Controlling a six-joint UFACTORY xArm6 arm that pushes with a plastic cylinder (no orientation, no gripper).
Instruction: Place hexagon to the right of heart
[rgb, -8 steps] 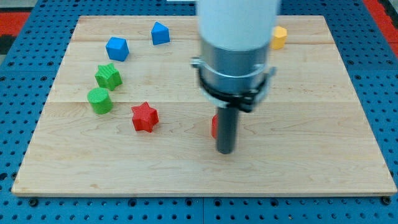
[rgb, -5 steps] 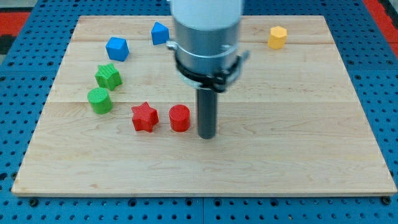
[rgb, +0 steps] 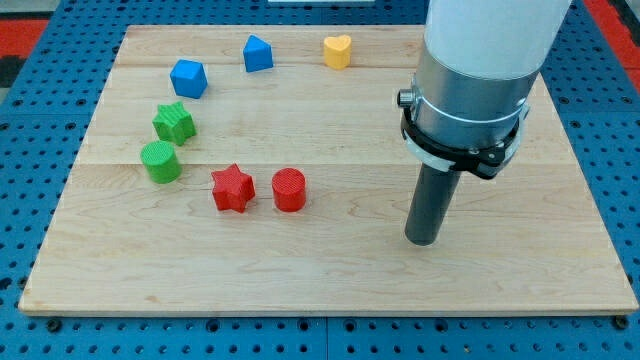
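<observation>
At the view's left of the wooden board, a green cylinder sits just below a green star, and above those, toward the view's top, lies a blue block whose shape may be a hexagon, though the angle makes that hard to settle. Next along comes a red star with a red cylinder just beside it on its right, the two close but apart. Near the top edge stand a second blue block, peaked like a little house, and to its right a yellow heart, with a yellow hexagon to the heart's right, hidden behind the arm. Farther toward the view's right the arm's pale body fills the upper corner, and the dark rod comes down from it; my tip rests on open board, well apart from the red cylinder to its left and touching no block, so it pushes nothing.
</observation>
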